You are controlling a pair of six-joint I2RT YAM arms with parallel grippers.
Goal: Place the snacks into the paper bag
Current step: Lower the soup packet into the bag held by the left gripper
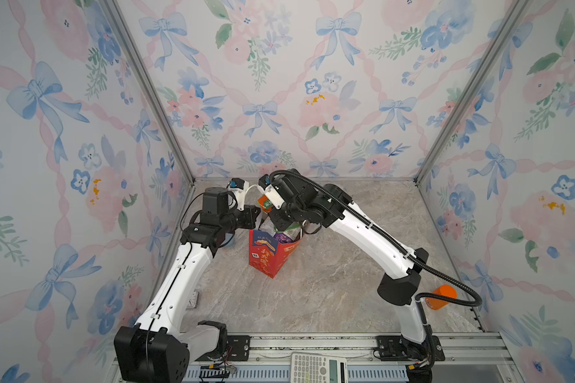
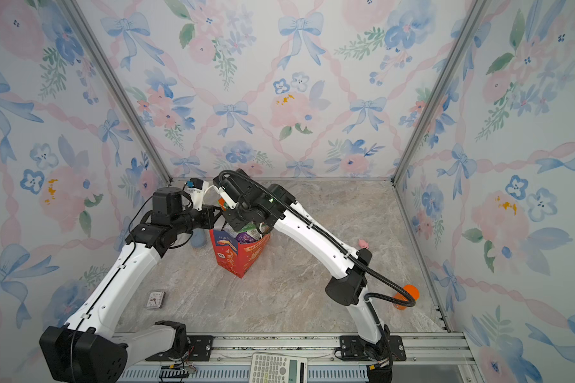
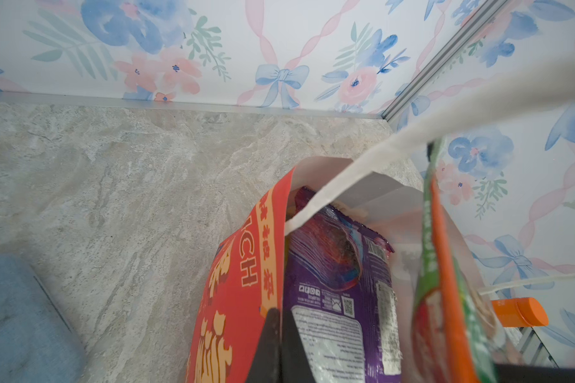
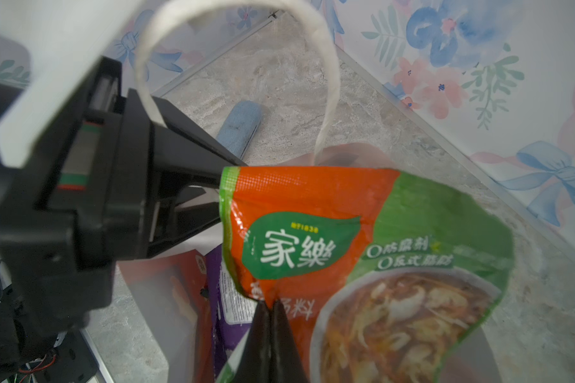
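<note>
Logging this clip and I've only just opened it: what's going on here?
The left gripper has its jaws shut on the wall of the red paper bag, which stands upright and open. The right gripper has its jaws shut on an orange-green packet that hangs over the bag's mouth, not yet released. A purple packet is already inside the bag.

White push-button calculator (image 1: 316,368) cut off at bottom edge in both top views; orange plastic bottle (image 1: 443,291) partly behind black cable (image 1: 468,288).
</note>
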